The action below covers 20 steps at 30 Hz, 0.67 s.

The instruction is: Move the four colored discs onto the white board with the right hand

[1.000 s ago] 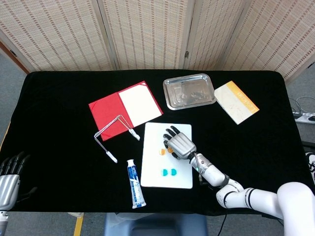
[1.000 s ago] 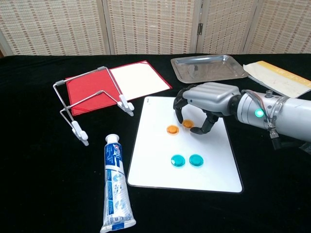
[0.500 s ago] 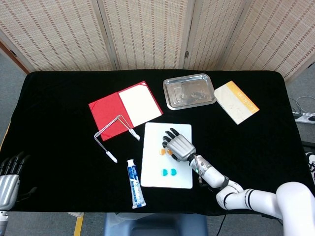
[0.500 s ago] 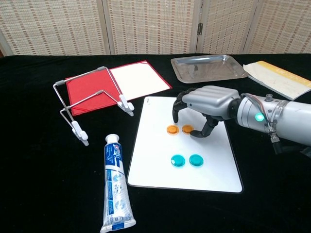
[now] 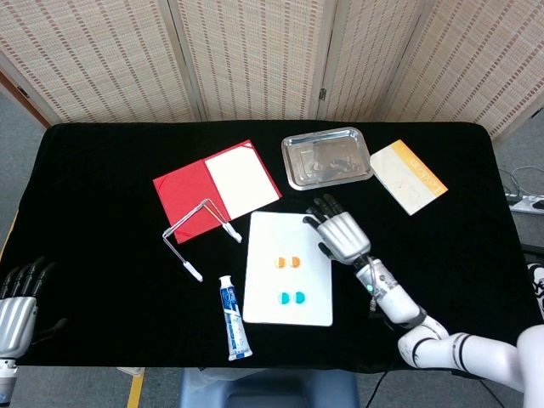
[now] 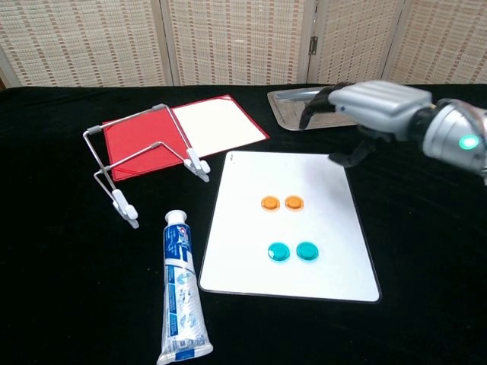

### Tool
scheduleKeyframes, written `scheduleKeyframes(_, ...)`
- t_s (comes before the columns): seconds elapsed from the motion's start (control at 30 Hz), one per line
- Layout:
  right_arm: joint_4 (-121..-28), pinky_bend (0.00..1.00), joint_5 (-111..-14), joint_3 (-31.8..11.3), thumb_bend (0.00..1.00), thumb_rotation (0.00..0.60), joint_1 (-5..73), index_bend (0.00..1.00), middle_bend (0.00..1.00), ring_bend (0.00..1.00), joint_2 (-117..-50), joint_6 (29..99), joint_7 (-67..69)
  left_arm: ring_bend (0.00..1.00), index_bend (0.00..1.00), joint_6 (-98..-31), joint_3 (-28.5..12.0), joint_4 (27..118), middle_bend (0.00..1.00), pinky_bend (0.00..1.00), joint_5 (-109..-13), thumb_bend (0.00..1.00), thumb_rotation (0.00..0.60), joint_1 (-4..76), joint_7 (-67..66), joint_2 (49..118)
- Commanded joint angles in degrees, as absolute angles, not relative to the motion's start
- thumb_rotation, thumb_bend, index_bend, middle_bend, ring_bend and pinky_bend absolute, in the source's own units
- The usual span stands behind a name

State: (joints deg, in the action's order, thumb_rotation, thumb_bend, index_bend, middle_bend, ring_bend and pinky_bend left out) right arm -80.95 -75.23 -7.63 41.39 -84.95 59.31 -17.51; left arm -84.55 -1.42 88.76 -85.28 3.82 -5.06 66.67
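Two orange discs (image 6: 281, 203) (image 5: 288, 261) lie side by side on the white board (image 6: 251, 258) (image 5: 268, 234). Two teal discs (image 6: 294, 252) (image 5: 292, 297) lie side by side below them on the same board. My right hand (image 6: 361, 106) (image 5: 340, 231) hovers raised over the board's far right corner, fingers spread and holding nothing. At the table's near left edge, my left hand (image 5: 17, 297) shows only in the head view, fingers apart and empty.
A toothpaste tube (image 6: 181, 299) lies left of the board. A wire stand (image 6: 137, 163) and a red folder (image 6: 183, 133) sit at the back left. A metal tray (image 6: 297, 106) and a yellow booklet (image 5: 408, 176) lie behind the board.
My right hand has let go of the second orange disc beside the first, then lifted up and back to the right, off the discs.
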Motion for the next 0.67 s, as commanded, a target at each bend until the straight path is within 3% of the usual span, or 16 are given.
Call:
scheduleKeyframes(0.03, -85.8, 0.00, -75.4, -6.7, 0.42, 0.600, 35.0, 0.21, 0.18, 0.09, -78.8, 66.6, -17.2, 0.06, 0.10, -84.6, -1.6, 89.1, 0.02, 0.00, -85.5, 0.20, 0.600, 4.0, -5.3, 66.8)
scheduleKeyframes(0.3, -89.6, 0.00, -78.0, -2.1, 0.42, 0.600, 21.8, 0.00, 0.05, 0.03, -70.4, 80.3, -9.8, 0.06, 0.10, -85.0, -2.7, 90.9, 0.02, 0.00, -85.1, 0.20, 0.600, 4.8, -8.8, 67.7)
scheduleKeyframes(0.67, -89.2, 0.00, -83.8, 2.6, 0.42, 0.600, 9.2, 0.00, 0.00, 0.00, -66.5, 92.5, -0.1, 0.06, 0.10, -85.3, -3.6, 94.8, 0.02, 0.00, -85.1, 0.20, 0.600, 5.8, -12.8, 68.5)
